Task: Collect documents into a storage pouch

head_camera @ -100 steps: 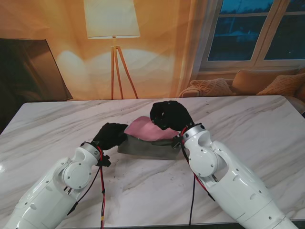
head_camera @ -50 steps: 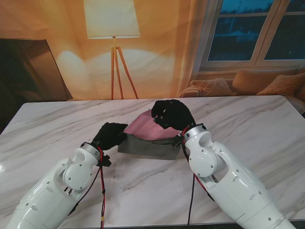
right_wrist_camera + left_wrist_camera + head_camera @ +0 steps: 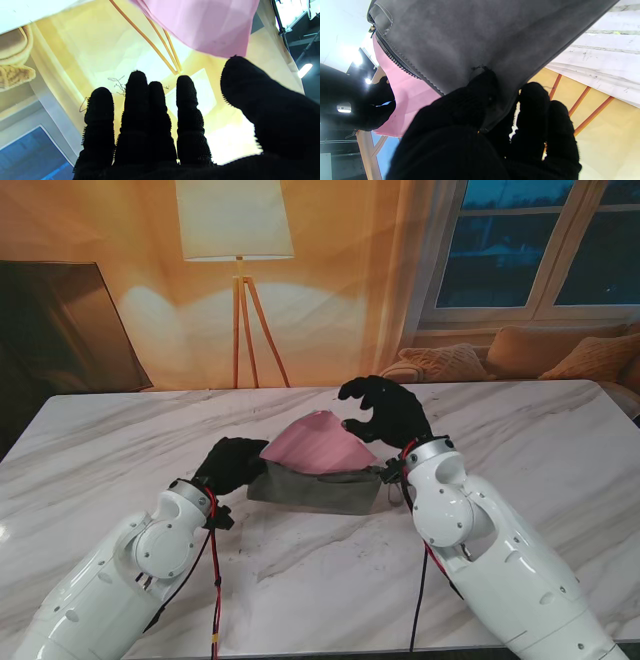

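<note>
Gripping grey suede pouch (image 3: 312,488): left hand (image 3: 232,464); pink sheet (image 3: 318,445) protruding.

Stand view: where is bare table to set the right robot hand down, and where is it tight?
Bare marble lies right of the grey pouch and right robot hand, and far left beyond the left robot hand. Crowded at centre: the pouch, pinched by the left hand, with the pink document sticking out.
</note>
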Available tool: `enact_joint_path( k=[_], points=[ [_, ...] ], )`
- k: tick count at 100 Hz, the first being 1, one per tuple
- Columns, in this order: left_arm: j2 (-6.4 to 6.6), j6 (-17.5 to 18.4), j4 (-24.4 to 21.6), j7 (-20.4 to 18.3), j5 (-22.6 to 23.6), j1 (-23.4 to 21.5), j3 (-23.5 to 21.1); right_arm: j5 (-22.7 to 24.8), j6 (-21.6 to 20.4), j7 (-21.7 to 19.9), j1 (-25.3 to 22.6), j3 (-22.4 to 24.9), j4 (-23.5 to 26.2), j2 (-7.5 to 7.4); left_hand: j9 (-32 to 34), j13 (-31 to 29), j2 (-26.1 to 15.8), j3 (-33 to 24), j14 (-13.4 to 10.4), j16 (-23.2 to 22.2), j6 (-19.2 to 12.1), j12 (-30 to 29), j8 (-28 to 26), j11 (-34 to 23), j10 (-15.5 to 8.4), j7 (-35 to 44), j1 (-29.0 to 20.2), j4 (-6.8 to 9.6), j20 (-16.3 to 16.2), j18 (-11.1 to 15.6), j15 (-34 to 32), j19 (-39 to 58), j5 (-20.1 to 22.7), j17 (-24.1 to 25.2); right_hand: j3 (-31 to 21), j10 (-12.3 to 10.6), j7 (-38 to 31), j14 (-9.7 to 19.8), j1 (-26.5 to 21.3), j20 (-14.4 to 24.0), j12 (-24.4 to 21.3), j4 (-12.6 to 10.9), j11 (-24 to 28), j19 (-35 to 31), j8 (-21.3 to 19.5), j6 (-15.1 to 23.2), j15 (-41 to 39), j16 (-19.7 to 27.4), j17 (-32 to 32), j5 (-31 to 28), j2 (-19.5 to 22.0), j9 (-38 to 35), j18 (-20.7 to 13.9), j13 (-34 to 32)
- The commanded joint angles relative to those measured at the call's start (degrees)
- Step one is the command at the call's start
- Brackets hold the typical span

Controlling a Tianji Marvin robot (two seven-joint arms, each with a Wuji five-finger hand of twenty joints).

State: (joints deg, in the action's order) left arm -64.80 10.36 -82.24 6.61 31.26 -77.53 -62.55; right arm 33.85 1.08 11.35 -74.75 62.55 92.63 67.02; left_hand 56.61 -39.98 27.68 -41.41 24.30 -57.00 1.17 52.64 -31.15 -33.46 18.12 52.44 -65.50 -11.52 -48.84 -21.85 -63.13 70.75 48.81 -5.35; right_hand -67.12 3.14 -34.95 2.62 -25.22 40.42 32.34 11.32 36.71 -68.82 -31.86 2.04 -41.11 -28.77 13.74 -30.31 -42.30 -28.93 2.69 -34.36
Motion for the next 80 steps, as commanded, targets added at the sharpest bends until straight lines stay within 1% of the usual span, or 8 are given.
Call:
enact_joint_path(
  k=[1, 21, 34, 54, 58, 62, 69, 80],
  points=[
    [-0.41, 0.1, -0.3, -0.7, -0.3, 0.1, 0.2, -0.4, 1.0, -1.5, 0.1, -0.6, -1.1, -0.40, -0.5, 1.1, -5.2, 1.3, 3.5, 0.5, 0.9, 0.9, -2.8, -2.1, -2.6, 3.3, -2.6, 0.75, 0.7, 4.1, 0.2, 1.2, 1.4, 0.6, 1.4, -0.7, 3.6, 0.1, 1.9, 0.6, -1.6, -2.7, -2.0, 3.5, 1.0, -1.2, 3.2, 1.6, -3.1, 4.0, 1.2, 4.1, -1.6, 3.7],
    [-0.43, 0.5, -0.2, -0.7, -0.4, 0.5, 0.4, -3.0, 3.0, -5.2, 1.6, -3.2, -3.0, -0.58, -0.5, 1.1, -5.2, 1.3, 3.5, 0.5, 0.9, 0.9, -2.9, -2.1, -2.5, 3.3, -2.6, 0.74, 0.7, 4.1, 0.1, 1.2, 1.5, 0.6, 2.7, -0.1, 6.2, -0.8, 3.4, 1.7, -4.2, -2.6, -4.6, 4.7, 2.7, -2.5, 5.8, 2.8, -2.9, 6.1, 0.7, 3.9, -0.9, 3.1],
    [-0.46, 0.4, -0.1, -0.5, -0.2, 0.3, 0.3, -4.4, 3.5, -5.6, 2.2, -5.0, -4.3, -0.33, -0.4, 0.9, -5.2, 1.3, 3.5, 0.5, 0.8, 0.9, -2.9, -2.2, -2.5, 3.3, -2.5, 0.74, 0.7, 4.0, 0.1, 1.2, 1.5, 0.6, 2.6, 0.0, 4.6, -0.7, 3.1, 4.0, -2.7, -2.6, -1.8, 1.6, 1.8, 0.1, 0.3, -0.2, 0.4, 4.9, 0.6, 0.0, -0.2, -1.0],
    [-0.66, -0.4, 0.1, -0.1, -0.8, 0.2, 0.4, -4.7, 2.3, -3.9, 2.8, -7.0, -6.3, 0.23, -0.1, 0.8, -4.7, 1.0, 3.9, 0.5, 1.1, 0.8, -2.8, -2.3, -2.2, 3.2, -2.4, 0.68, 0.6, 4.0, -0.1, 1.3, 1.5, 0.6, -1.0, 0.3, -1.4, 1.2, -0.6, 7.2, 4.3, -2.8, 6.8, -10.1, -0.7, 7.6, -17.0, -8.0, 9.9, -7.5, 1.1, -12.8, -0.6, -11.3],
    [-0.72, -0.7, 0.1, 0.0, -1.0, 0.2, 0.4, -4.5, 1.9, -3.2, 2.9, -7.2, -6.6, 0.35, 0.0, 0.8, -4.5, 0.8, 4.0, 0.5, 1.3, 0.8, -2.7, -2.4, -2.0, 3.1, -2.2, 0.62, 0.6, 4.0, -0.2, 1.3, 1.5, 0.6, -1.3, 0.0, -5.1, 1.8, -2.6, 6.7, 6.0, 2.0, 8.3, -12.8, 3.0, 8.6, -20.5, -8.9, 12.2, -9.2, 0.6, -15.5, -1.1, -13.7],
    [-0.78, -0.9, 0.1, 0.0, -1.2, 0.2, 0.4, -4.3, 1.7, -2.5, 2.9, -7.4, -6.8, 0.47, 0.1, 0.8, -4.1, -0.6, 4.3, 0.4, 1.5, 0.7, -2.4, -2.5, -1.8, 3.1, -1.5, 0.22, 0.5, 3.9, -0.5, 1.4, 1.5, 0.6, -1.3, 0.0, -9.9, 2.1, -4.4, 6.4, 7.9, 4.3, 9.5, -15.1, 6.7, 9.6, -23.4, -9.6, 14.1, -10.1, 0.2, -17.9, -1.3, -15.6],
    [-0.86, -1.1, 0.1, 0.1, -1.6, 0.2, 0.4, -4.0, 1.2, -2.0, 3.0, -7.6, -6.9, 0.57, 0.1, 0.9, -4.1, -0.7, 4.4, 0.4, 2.0, 0.7, -2.2, -2.5, -1.6, 2.8, -1.3, 0.05, 0.4, 4.1, -0.5, 1.4, 1.0, 0.7, -1.1, -0.1, -17.4, 3.0, -7.0, 5.9, 10.1, 5.6, 10.9, -18.8, 11.4, 10.7, -27.5, -10.0, 18.2, -11.9, -0.1, -23.2, -1.8, -20.0],
    [-1.01, -1.2, 0.3, 0.5, -1.9, 0.3, 0.5, -4.3, 0.6, -1.5, 3.2, -7.8, -7.1, 0.72, -0.1, 1.0, -4.8, -0.3, 4.3, 0.3, 2.7, 0.7, -1.0, -2.8, -1.3, 1.6, -0.6, -0.22, 0.3, 4.4, -0.7, 1.4, -0.7, 0.9, 1.3, -0.5, -19.6, 3.4, -8.4, 6.3, 10.8, 5.6, 13.0, -22.5, 12.9, 10.5, -31.2, -10.6, 21.0, -14.3, 3.4, -27.4, -2.3, -23.5]
  ],
)
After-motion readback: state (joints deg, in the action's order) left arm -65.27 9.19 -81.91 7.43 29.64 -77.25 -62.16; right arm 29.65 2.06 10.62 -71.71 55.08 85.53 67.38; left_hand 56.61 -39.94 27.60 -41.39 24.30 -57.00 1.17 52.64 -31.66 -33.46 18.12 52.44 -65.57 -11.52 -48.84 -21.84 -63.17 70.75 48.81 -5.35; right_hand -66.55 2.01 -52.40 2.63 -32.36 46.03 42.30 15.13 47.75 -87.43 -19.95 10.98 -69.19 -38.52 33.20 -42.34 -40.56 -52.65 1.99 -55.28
